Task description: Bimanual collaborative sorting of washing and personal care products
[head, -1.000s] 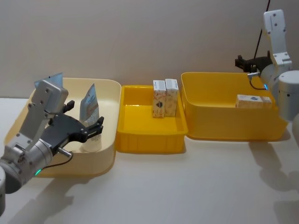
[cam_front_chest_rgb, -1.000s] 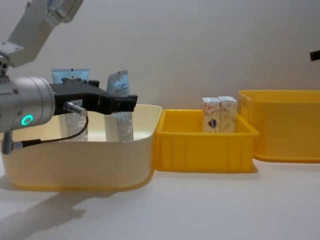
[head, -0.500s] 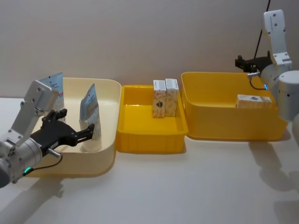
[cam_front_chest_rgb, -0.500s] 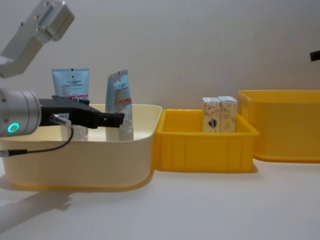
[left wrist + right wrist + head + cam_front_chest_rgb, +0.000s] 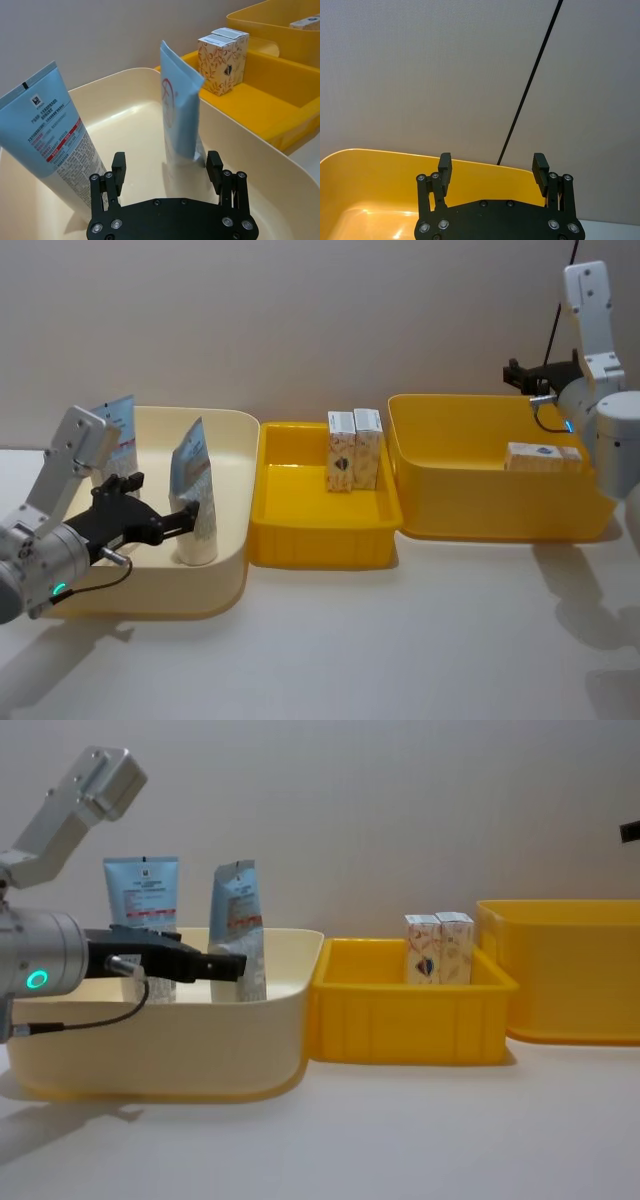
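Left gripper (image 5: pixel 165 497) has dropped and drawn back toward the robot over the last second. It was a little above the cream bin's rim and now sits about level with it. Right gripper (image 5: pixel 516 373) has not changed.

Head view: we note two tubes upright in the cream bin. The near tube (image 5: pixel 192 475) is by the bin's right wall and the far tube (image 5: pixel 118 424) is at the back left. The left gripper's jaws are spread, and one tip overlaps the near tube's foot. Two cartons (image 5: pixel 353 448) stand touching at the back of the middle yellow bin (image 5: pixel 320 540). A lying carton (image 5: pixel 541 455) rests in the right yellow bin (image 5: pixel 500 518). The right gripper hangs above that bin's far rim.

Left wrist view: fingers (image 5: pixel 118 169) are wide apart and grip nothing. The near tube's lower end stands between their lines, just beside one finger. We cannot tell if they touch. The far tube leans beyond the other finger.

Right wrist view: fingers (image 5: pixel 445 169) are released and empty over the yellow rim.

Chest view: the left gripper is level with the cream bin's rim, its tip in front of the near tube.
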Controlling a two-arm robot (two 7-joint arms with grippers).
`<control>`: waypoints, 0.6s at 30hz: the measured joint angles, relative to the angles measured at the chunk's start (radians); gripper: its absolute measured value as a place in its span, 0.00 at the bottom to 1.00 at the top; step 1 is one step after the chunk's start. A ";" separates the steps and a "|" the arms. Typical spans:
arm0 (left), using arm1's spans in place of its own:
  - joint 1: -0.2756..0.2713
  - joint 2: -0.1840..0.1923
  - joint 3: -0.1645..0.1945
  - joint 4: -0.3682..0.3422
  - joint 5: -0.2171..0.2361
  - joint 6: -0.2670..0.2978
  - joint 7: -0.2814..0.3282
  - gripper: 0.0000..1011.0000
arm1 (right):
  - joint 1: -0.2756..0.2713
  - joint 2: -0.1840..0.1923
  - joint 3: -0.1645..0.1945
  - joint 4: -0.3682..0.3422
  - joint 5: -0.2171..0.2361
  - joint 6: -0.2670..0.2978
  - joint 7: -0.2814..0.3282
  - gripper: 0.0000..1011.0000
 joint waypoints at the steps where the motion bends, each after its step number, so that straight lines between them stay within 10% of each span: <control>1: -0.008 -0.006 0.000 0.016 -0.001 -0.006 -0.006 0.99 | 0.000 0.000 0.000 0.000 0.000 0.000 0.000 0.99; 18: -0.065 -0.055 -0.009 0.135 -0.007 -0.077 -0.055 0.99 | 0.000 0.000 0.000 0.000 0.000 0.000 0.000 0.99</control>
